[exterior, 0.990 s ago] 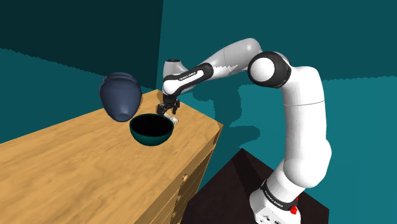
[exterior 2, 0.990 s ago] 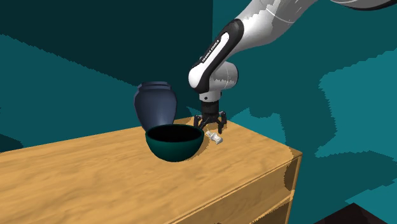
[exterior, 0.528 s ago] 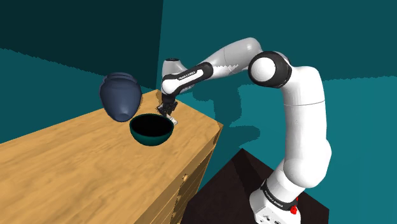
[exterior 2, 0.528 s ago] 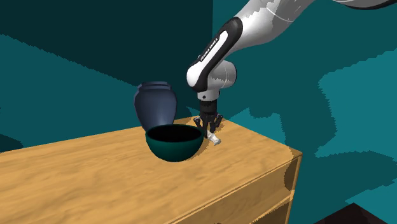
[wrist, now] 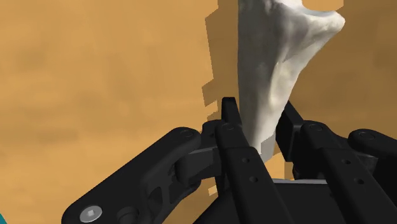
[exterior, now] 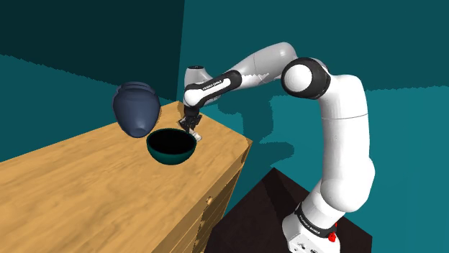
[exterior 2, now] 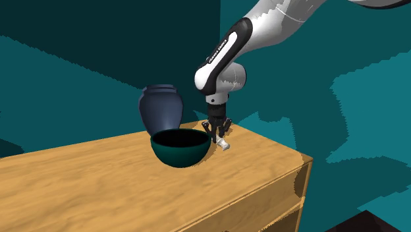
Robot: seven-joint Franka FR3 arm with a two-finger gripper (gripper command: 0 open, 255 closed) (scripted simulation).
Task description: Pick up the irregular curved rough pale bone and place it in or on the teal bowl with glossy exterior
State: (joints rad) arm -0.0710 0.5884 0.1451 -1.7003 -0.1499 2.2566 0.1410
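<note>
Gripper (wrist: 259, 113) clenched on the pale bone (wrist: 280, 63), low over the dresser (exterior 2: 263, 173) near its far end, just beside the teal bowl (exterior 2: 180, 151). Lift straight until clear of the rim (held by one end, so likely to swing), carry over the bowl's middle, lower, then let go.

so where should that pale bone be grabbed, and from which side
Probably at its narrow end, from straight above, closing across the slim width. The bone flares wide at its other end, a poorer fit, and the wooden top lies right under it, so above is the open side. The gripper clasps that narrow end now.
</note>
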